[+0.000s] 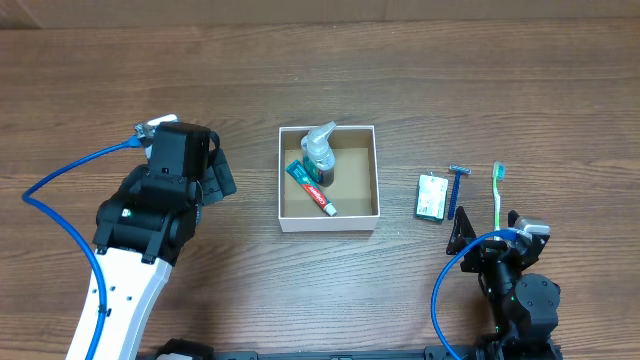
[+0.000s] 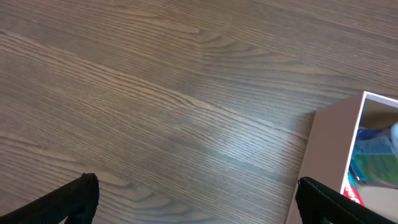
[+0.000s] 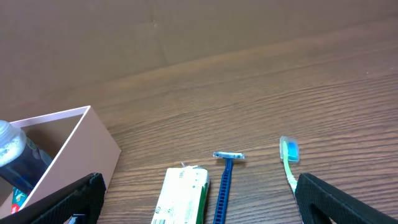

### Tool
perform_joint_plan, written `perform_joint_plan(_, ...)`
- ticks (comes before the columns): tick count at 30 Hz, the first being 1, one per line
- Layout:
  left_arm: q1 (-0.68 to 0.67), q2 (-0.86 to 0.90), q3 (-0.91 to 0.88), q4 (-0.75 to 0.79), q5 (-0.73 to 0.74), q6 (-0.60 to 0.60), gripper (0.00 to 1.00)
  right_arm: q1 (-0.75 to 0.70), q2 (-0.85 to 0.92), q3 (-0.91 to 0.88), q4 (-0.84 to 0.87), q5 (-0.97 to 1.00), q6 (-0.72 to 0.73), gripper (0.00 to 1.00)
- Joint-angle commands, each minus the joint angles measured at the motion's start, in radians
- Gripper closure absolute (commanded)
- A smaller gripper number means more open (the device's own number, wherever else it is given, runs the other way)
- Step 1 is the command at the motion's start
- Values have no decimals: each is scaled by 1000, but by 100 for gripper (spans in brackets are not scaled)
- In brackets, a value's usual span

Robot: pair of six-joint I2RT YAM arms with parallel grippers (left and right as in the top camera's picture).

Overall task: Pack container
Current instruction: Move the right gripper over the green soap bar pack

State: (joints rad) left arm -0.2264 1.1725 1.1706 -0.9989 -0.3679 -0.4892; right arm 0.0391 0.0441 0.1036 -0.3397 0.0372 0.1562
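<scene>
The container [image 1: 286, 212], a shallow white-walled box with a brown inside, sits mid-table and holds a pump bottle [image 1: 320, 152] and a toothpaste tube [image 1: 312, 188]. It also shows in the left wrist view [image 2: 328, 149] and the right wrist view [image 3: 93, 146]. Right of it lie a white-green packet [image 1: 432, 197], a blue razor [image 1: 456, 186] and a green toothbrush [image 1: 497, 195]; they show in the right wrist view as the packet [image 3: 183, 196], razor [image 3: 225, 177] and toothbrush [image 3: 288, 158]. My left gripper [image 1: 218, 172] is open and empty, left of the container. My right gripper [image 1: 485, 232] is open and empty, just in front of the three items.
The table [image 1: 120, 90] is brown wood grain. A blue cable [image 1: 65, 175] loops from the left arm, another [image 1: 440, 290] from the right arm. A brown cardboard backdrop [image 3: 186, 31] rises behind the table.
</scene>
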Motion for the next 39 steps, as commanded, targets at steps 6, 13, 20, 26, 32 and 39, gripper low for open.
perform_joint_plan(6, 4, 42, 16, 2, -31, 22, 0, -4, -5, -2, 6, 6, -1, 0)
perform_joint_plan(13, 4, 45, 16, 2, -31, 22, 0, -4, -5, -2, 5, -42, 0, 0)
perform_joint_plan(20, 4, 45, 16, 2, -31, 21, 0, -4, -5, 34, 2, -226, 30, 0)
perform_joint_plan(26, 4, 45, 16, 2, -31, 22, 0, -4, 170, 292, -119, -121, 136, 0)
perform_joint_plan(32, 4, 45, 16, 2, -31, 22, 0, -3, 733, 768, -430, -135, 143, 0)
perform_joint_plan(39, 4, 45, 16, 2, -31, 22, 0, 0, 1217, 1052, -706, -155, 143, 0)
